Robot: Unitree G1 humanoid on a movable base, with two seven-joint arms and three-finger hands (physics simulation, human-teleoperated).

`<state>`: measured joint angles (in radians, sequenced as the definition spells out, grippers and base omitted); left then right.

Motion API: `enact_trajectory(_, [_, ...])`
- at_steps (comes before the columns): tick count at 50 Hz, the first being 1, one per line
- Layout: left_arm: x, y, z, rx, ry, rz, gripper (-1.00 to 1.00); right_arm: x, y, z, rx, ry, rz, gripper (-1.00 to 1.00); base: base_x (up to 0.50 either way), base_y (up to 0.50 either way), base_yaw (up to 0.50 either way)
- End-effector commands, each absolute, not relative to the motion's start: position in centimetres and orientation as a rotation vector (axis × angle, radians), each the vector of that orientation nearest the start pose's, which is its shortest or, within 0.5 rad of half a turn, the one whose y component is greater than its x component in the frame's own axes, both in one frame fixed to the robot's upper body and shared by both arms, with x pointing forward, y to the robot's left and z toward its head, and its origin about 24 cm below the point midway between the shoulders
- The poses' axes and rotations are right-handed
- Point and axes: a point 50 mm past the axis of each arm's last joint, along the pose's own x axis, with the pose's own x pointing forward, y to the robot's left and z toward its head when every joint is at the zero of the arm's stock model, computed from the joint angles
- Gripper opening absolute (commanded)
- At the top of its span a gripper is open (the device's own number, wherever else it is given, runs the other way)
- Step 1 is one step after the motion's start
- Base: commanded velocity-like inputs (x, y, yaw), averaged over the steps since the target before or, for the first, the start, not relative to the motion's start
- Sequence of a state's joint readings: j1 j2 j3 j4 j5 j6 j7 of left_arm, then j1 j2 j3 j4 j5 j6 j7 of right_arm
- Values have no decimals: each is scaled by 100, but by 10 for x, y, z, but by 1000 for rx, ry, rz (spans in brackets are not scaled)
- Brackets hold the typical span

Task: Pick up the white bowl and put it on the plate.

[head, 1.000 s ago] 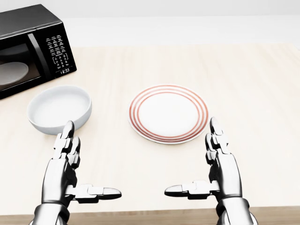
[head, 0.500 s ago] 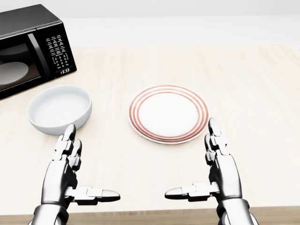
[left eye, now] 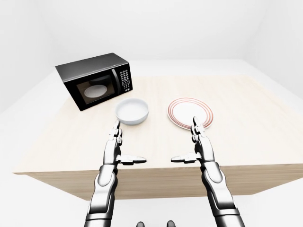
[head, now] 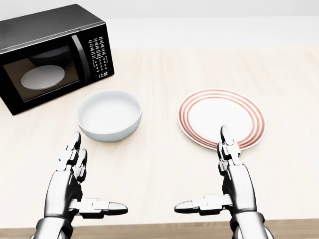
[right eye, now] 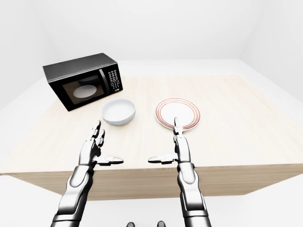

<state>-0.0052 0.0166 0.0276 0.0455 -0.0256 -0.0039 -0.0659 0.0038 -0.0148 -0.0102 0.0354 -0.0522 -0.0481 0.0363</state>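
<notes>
The white bowl [head: 109, 115] stands upright and empty on the wooden table [head: 159, 164], left of centre in the head view. To its right lies the white plate [head: 214, 117] with red rings, nothing on it. My left hand [head: 94, 179] hovers open below the bowl, fingers pointing up the view and thumb out to the right, a short gap from the bowl's rim. My right hand [head: 204, 174] is open too, mirrored, and its fingertips [head: 224, 134] overlap the plate's lower edge in the picture. Neither hand holds anything.
A black microwave [head: 50, 55] stands at the table's upper left, just above the bowl, with a white dish showing behind its glass door. The table's near edge [left eye: 156, 170] runs beneath my wrists. White floor and walls surround the table.
The whole picture has shifted right, so the camera has moved left: bowl, plate and microwave now sit further right. Both hands keep their open pose and place in the view.
</notes>
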Motion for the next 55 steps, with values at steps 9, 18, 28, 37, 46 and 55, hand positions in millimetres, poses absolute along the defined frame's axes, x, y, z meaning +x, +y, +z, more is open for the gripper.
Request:
enact_trajectory(9, [255, 156, 31, -8, 39, -39, 100, 252, -152, 36, -73, -8, 26, 100, 0, 42, 0])
enact_trajectory(18, [255, 156, 30, -8, 41, -41, 100, 253, -152, 36, -71, -6, 26, 100, 0, 42, 0])
enact_trajectory(28, [254, 155, 31, -8, 41, -42, 100, 254, -153, 32, -72, 4, 21, 100, 0, 42, 0])
enact_trajectory(37, [254, 154, 32, -8, 41, -43, 100, 254, -153, 32, -65, 10, 14, 100, 0, 5, 0])
enact_trajectory(46, [255, 155, 30, -8, 41, -43, 100, 255, -154, 31, -54, 20, 10, 100, 0, 0, 0])
enact_trajectory(55, [254, 155, 31, -7, 42, -41, 100, 254, -153, 32, -59, 18, 13, 100, 12, 0, 0])
